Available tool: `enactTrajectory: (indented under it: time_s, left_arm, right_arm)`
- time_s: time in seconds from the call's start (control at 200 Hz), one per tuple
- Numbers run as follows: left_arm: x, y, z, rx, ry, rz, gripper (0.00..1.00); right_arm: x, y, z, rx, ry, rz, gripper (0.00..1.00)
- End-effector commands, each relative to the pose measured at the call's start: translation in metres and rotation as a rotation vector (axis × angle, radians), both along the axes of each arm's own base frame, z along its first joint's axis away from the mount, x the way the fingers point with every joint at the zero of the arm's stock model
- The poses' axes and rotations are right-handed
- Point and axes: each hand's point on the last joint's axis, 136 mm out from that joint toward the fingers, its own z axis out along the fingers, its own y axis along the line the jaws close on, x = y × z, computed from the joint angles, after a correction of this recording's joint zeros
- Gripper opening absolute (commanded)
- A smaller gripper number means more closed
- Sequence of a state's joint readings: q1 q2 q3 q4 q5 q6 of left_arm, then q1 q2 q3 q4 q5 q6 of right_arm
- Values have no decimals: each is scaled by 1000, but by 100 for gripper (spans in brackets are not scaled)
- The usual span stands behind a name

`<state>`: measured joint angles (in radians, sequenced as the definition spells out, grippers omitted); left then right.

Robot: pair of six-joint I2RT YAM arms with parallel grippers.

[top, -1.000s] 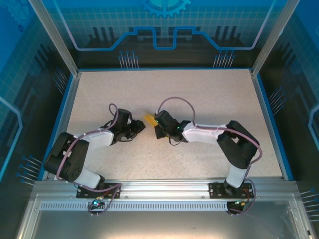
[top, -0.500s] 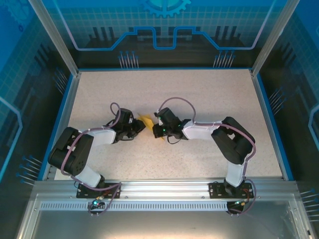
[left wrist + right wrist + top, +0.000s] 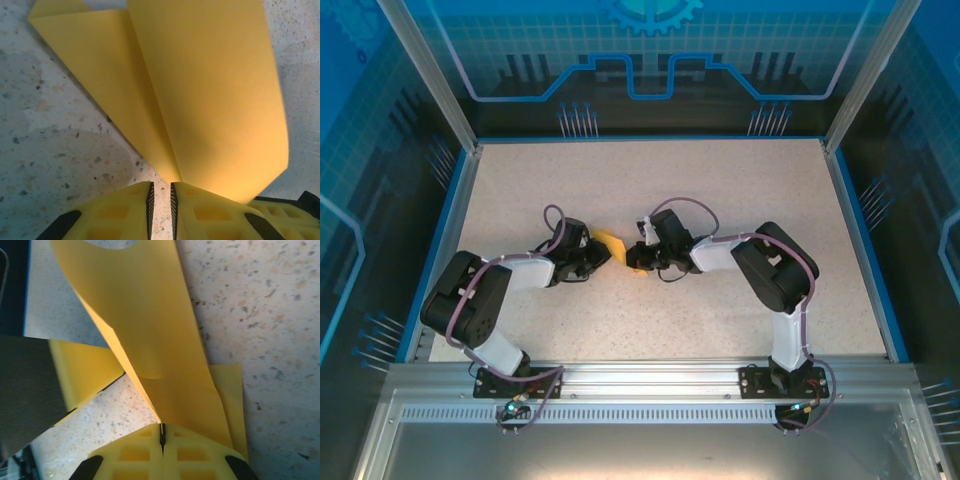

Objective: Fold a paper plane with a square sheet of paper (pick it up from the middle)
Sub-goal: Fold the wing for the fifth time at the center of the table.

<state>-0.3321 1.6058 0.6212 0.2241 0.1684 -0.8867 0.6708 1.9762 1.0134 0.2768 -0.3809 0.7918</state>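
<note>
Both arms meet at the centre of the tabletop (image 3: pixel 750 190), and there's the sheet of paper (image 3: pixel 613 241) right between them, a small orange-yellow patch partly lifted off the speckled surface. In the right wrist view, the right tool (image 3: pixel 161 432) has its moulded yellow fingers (image 3: pixel 197 452) pressed together, pinching the sheet at the seam. A long band of paper rises toward the top of the frame, and a flat corner seems to lie on the tabletop at lower right.

Over to the left wrist view: the left tool (image 3: pixel 161 192) shows a sliver of gap between its fingers. A crease runs straight down to that gap, but I cannot tell whether it actually grips the paper. Two panels fan out from the crease, smooth, matte and unmarked, with crisp edges.

This stuff looks featherweight and floppy. I'd expect it to bow, slip out of a loose pinch, and tear or crumple under a hard tug. The best hold, I'd say, is on the crease, where doubled layers lend stiffness, not on a free edge.
</note>
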Motion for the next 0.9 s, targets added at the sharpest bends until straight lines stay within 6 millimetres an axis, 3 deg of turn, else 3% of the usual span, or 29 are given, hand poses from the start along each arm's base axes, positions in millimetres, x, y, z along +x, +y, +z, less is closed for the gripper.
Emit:
enactTrajectory:
  time_s: [0.0, 0.21, 0.605, 0.895]
  left_arm:
    - [15, -1, 10, 36, -65, -10, 20]
    - [18, 3, 11, 66, -94, -7, 16]
    - [15, 10, -13, 114, -25, 18, 6]
    - [22, 4, -2, 97, -75, -17, 9]
  right_arm:
    - [1, 2, 7, 79, 54, -1, 0]
    - [1, 3, 10, 109, 114, -20, 0]
    - [1, 7, 14, 108, 100, 14, 0]
    - [0, 6, 20, 139, 123, -29, 0]
